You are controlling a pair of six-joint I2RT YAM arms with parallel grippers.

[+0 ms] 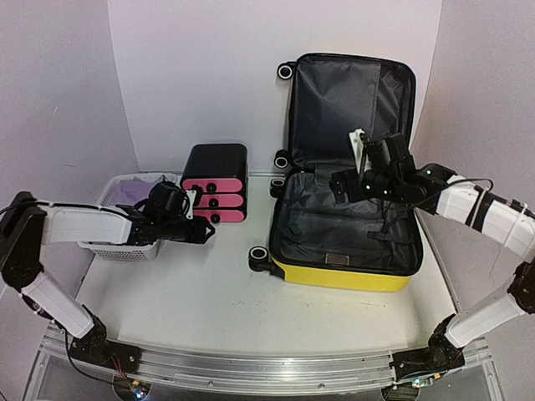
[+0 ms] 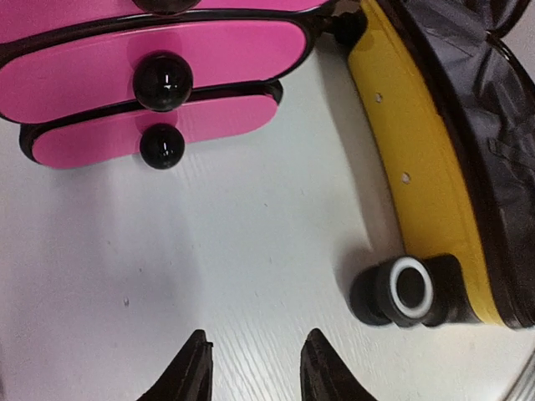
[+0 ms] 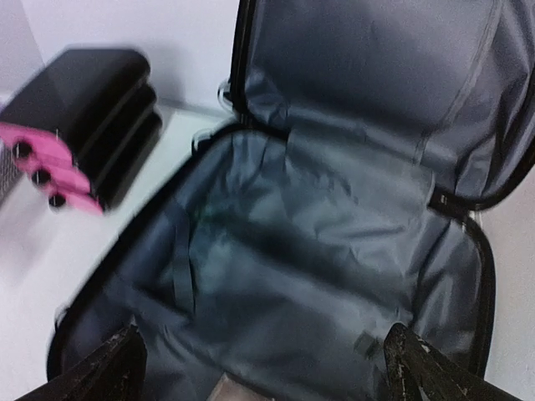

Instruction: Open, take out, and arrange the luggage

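White walls close in the back and both sides of a pale table point(image 1: 209, 292). The luggage point(image 1: 334, 238) lies open at the right side of the table: its base is flat, with the yellow shell toward the near edge, and its lid stands upright against the back wall. Both halves show only dark grey lining and straps.

The right hand point(image 3: 267, 372) hovers over the base with its fingers spread wide and nothing between them. The left hand point(image 2: 255, 351) hangs low over bare table between the drawer box point(image 1: 215, 180) and a luggage wheel point(image 2: 410, 288). Its fingers are partway apart and grip nothing.

**Hazards (judged).**
- The lid seems only to lean on the wall, so a nudge from the right arm could drop it onto that arm.
- Wide fingers lowered into the base may catch a strap or bunch the loose lining.
- A sideways sweep by the left hand could strike the drawer knobs or the wheel and shift either object.

**Clearance.**
- The luggage sits close to the right edge of the table and the right wall, which leaves little room there.
- The strip between the luggage and the drawer box is narrow.
- The white mesh basket point(image 1: 117, 251) fills the left edge.
- Most open room lies in the centre and along the near edge.
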